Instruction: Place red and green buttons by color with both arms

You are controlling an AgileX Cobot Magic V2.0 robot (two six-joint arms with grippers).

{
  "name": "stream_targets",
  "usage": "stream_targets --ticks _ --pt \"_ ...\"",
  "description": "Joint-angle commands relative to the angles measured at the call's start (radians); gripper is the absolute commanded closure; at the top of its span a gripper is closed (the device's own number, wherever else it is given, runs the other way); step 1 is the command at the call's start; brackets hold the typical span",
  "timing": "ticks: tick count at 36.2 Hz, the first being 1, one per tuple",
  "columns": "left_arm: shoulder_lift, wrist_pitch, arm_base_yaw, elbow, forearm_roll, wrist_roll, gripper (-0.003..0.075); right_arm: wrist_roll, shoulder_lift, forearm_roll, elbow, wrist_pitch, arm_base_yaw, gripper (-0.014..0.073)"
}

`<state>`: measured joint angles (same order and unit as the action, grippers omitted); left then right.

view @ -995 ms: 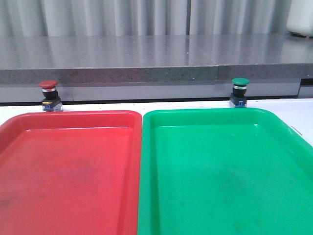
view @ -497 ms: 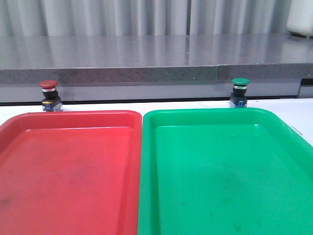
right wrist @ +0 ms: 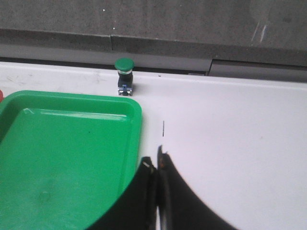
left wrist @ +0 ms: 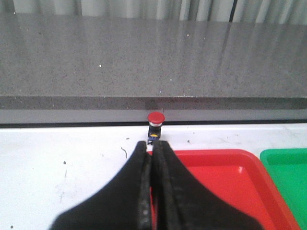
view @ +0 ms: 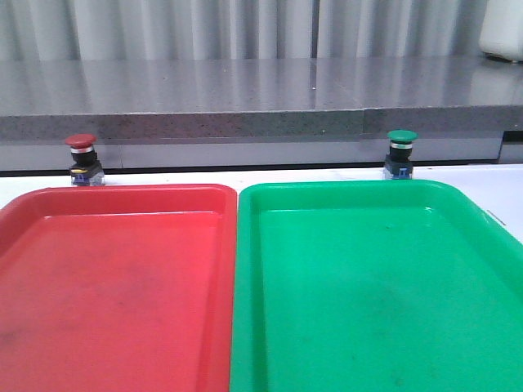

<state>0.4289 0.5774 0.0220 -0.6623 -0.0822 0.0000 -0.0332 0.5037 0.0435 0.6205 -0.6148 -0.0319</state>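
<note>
At the upper left of the front frame, just beyond the far rim of the red tray (view: pixel 114 278), I have the red button (view: pixel 82 160) standing upright on the white table (view: pixel 502 184); its mate, the green button (view: pixel 400 153), stands the same way at the upper right, just past the far rim of the green tray (view: pixel 368 286). Neither arm shows in the front view. From the left wrist I see the left gripper (left wrist: pixel 151 148) with its fingers pressed together and nothing between them, pointed nearly straight at the red button (left wrist: pixel 155 126) near the middle of that frame. The right gripper (right wrist: pixel 154 165) is likewise clenched and empty at the bottom of its frame, well short of the green button (right wrist: pixel 124 75) in the upper left. I judge both buttons to be light, rigid little parts — hard plastic and metal, not fragile — but top-heavy under the mushroom cap, so a nudge could tip or skid them on the smooth table. The rounded cap looks slippery to me; I would open the fingers wide and close on the silver collar or the squarish black-blue base below it, where flat sides give the pads something to bite — coming in low and level.
</note>
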Motion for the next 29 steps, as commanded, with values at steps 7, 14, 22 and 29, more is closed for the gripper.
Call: stream_targets --ticks 7,14,22,29 --pt "0.107 -0.079 -0.003 -0.003 0.000 0.000 0.0673 -0.014 0.113 -0.010 0.025 0.075 0.005 0.0582" --pt "0.148 -0.112 -0.003 -0.003 0.000 0.021 0.0145 -0.015 0.148 -0.012 0.025 0.078 0.005 0.0022" --pt "0.344 -0.114 0.018 -0.075 0.000 0.021 0.0144 -0.015 0.151 -0.012 0.025 0.078 0.005 -0.0018" --pt "0.637 -0.117 0.084 -0.257 0.000 0.024 0.0145 -0.015 0.151 -0.012 0.025 0.078 0.005 -0.0018"
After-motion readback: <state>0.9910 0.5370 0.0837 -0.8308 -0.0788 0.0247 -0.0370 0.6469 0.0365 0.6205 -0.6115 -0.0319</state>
